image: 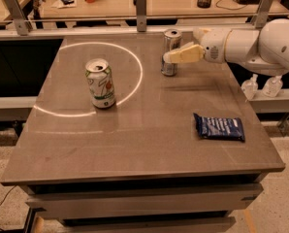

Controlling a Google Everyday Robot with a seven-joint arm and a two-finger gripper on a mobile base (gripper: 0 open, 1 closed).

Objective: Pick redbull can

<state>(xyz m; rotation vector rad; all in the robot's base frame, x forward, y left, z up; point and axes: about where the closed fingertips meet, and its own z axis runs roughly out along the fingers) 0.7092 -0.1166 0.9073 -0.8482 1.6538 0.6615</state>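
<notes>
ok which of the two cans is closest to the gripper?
The slim silver-and-blue redbull can: the gripper overlaps it in the camera view. The wider white can with green and red markings stands well clear of it.
</notes>
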